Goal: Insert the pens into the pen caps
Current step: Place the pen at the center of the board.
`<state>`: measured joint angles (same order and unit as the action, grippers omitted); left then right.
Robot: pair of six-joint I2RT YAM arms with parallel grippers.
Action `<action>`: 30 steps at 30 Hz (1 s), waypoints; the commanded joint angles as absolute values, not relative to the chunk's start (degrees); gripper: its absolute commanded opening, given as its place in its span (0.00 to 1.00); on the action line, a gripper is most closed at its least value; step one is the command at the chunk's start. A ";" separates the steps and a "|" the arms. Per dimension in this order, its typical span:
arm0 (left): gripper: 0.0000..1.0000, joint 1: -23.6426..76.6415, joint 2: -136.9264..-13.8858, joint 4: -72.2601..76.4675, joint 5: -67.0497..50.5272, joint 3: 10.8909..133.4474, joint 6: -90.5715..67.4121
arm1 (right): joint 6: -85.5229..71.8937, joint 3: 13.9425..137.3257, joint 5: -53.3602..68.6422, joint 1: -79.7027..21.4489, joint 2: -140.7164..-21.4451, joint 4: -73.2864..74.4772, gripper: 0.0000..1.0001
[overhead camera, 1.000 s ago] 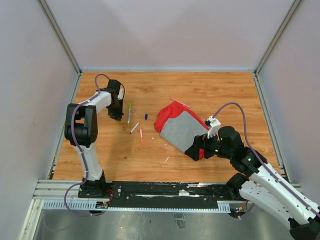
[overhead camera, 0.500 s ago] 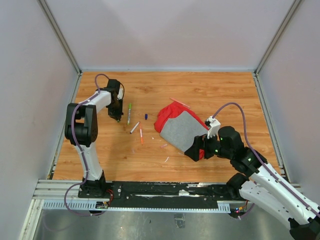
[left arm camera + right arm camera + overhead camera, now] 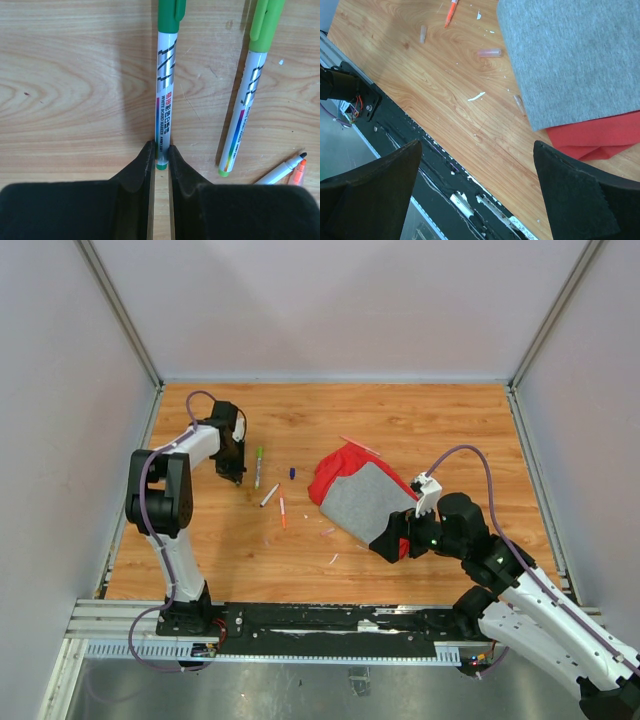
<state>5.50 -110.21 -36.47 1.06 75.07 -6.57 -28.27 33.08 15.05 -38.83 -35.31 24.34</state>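
Observation:
My left gripper (image 3: 161,150) is shut on the end of a dark green pen (image 3: 165,95) that lies on the wood and points away from me. A light green pen (image 3: 247,100) lies to its right. Beyond that show the tips of a black-tipped pen (image 3: 285,169) and an orange pen (image 3: 299,172). In the top view the left gripper (image 3: 236,474) sits at the far left beside the light green pen (image 3: 258,466). A blue cap (image 3: 292,473) and a pink cap (image 3: 327,532) lie nearby. My right gripper (image 3: 476,145) hangs open over the near right corner of a cloth, near two more caps (image 3: 489,52) (image 3: 423,34).
A grey and red cloth (image 3: 355,490) lies in the middle of the table, its near right corner under the right gripper (image 3: 393,540). A thin pink stick (image 3: 360,445) rests at its far edge. The black rail (image 3: 445,165) runs along the table's near edge.
The left gripper's fingers have closed onto the dark green pen, and the left arm shifted slightly. The right arm has not moved.

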 commanded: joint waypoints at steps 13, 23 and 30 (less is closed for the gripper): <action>0.17 5.80 -107.22 -38.41 -2.24 70.54 -8.17 | -28.51 32.28 16.48 -38.12 -35.50 23.74 0.93; 0.30 5.96 -107.12 -39.11 -2.24 71.36 -8.35 | -28.49 32.17 16.79 -38.13 -35.59 23.55 0.93; 0.35 5.98 -102.48 -39.56 -1.49 73.00 -8.63 | -28.23 32.39 15.59 -38.06 -35.71 24.16 0.94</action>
<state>5.76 -107.33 -37.21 -1.04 71.99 -8.21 -28.29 33.06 15.51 -38.81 -35.90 24.32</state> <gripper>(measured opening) 0.339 0.932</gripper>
